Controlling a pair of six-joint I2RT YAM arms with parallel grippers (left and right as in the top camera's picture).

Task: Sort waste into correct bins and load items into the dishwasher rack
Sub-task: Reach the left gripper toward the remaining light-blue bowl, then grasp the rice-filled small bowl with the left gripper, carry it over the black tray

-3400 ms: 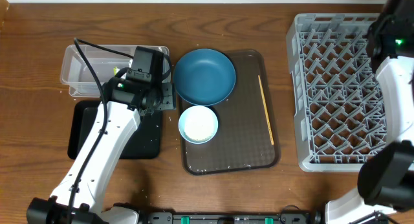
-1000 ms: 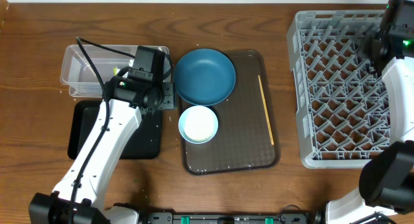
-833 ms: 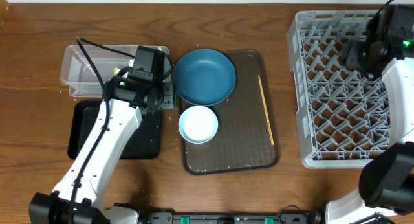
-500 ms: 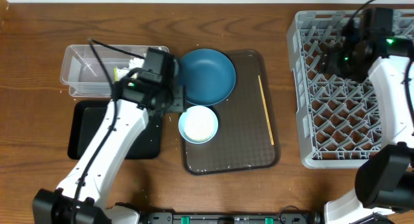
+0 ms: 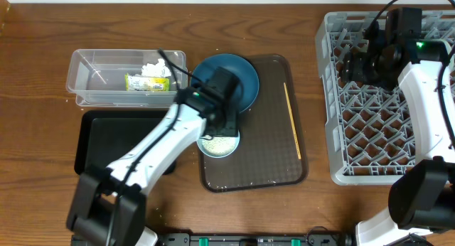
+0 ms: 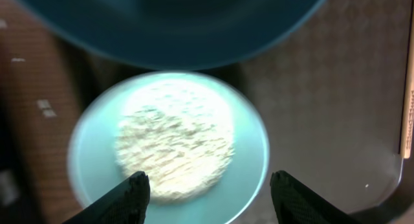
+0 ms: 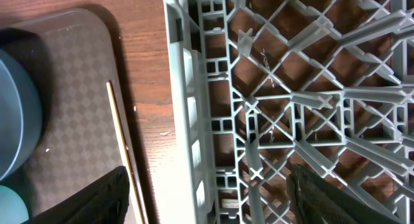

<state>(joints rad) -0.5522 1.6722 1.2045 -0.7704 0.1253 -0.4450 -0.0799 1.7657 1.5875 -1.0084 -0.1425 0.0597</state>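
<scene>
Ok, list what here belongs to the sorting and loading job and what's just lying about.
Job: snack wrapper, tissue, clear tub, black tray, blue plate, bowl of rice, chopstick, grey rack.
Lying about: brown serving tray.

On the table (image 5: 43,33): 2 robot arms, i.e. left arm (image 5: 153,146) & right arm (image 5: 425,97). 1 grey rack (image 5: 370,132). 3 flat containers: 1 clear tub (image 5: 92,79), 1 black tray (image 5: 106,143), 1 brown serving tray (image 5: 270,153). Tableware: 1 blue plate (image 5: 249,75), 1 bowl (image 5: 220,148) w/ rice (image 6: 174,143), 1 chopstick (image 5: 292,121). In the tub, 2 waste pcs: 1 yellow-green wrapper (image 5: 147,82), 1 white tissue wad (image 5: 151,66).
</scene>
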